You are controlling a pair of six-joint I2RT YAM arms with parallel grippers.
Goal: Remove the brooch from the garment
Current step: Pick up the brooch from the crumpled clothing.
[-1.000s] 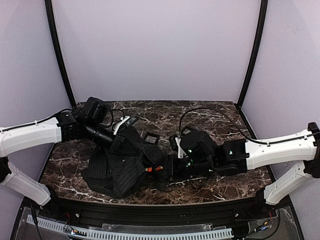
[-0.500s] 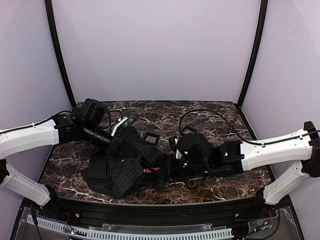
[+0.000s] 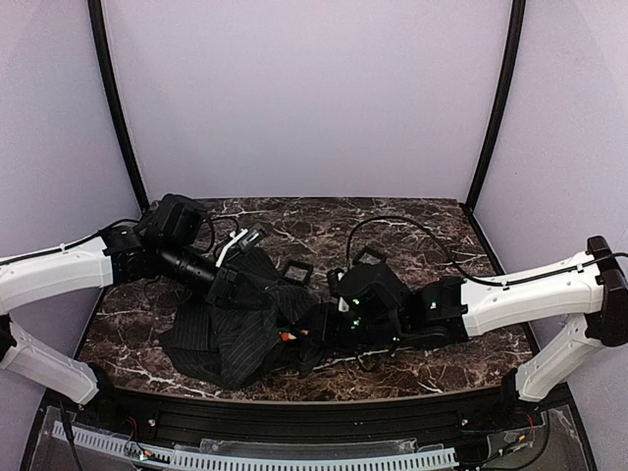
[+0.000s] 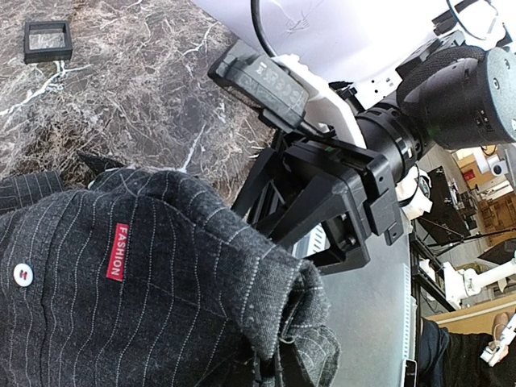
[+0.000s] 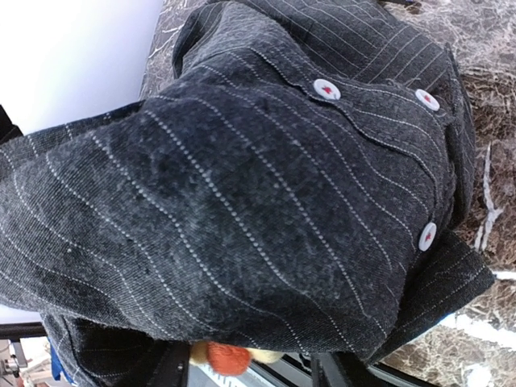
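Jaws on our left arm were clamped on a bunched fold of the garment (image 4: 161, 290) | right jaws stood apart either side of the brooch (image 5: 228, 356) | brooch peeked from under the garment's edge, over the worktop (image 3: 432, 231).

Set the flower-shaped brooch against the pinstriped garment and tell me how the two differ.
Size: the small orange and cream flower-shaped brooch is tiny; the black pinstriped cloth garment fills the right wrist view.
Colour: the brooch is bright orange and cream, the garment black with pale stripes and white buttons.
Visibility: the brooch only peeks from under a fold, the garment lies crumpled in full sight.
Shared: both are over the dark marble table.
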